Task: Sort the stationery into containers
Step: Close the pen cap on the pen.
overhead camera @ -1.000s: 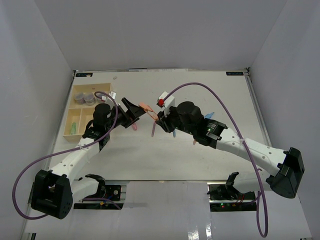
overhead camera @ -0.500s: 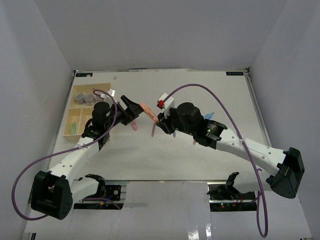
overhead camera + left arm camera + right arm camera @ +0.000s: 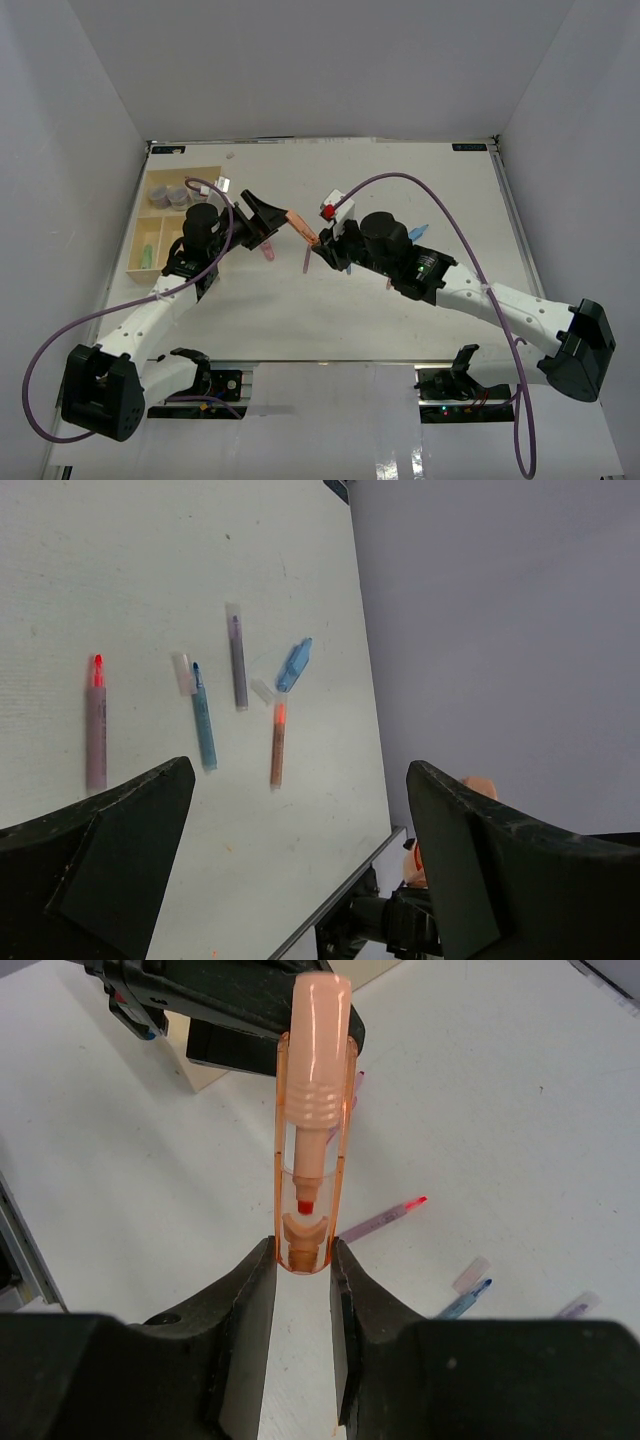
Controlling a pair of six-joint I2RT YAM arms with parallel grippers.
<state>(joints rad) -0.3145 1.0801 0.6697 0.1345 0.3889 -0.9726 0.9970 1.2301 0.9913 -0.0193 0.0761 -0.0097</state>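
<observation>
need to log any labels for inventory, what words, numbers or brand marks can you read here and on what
No text can be read in any view.
dark strip at the far left edge: too small and blurred to read
second dark strip at the far right edge: also too small
orange pen held in the right pincer: no print seen
loose pens: no marks readable
</observation>
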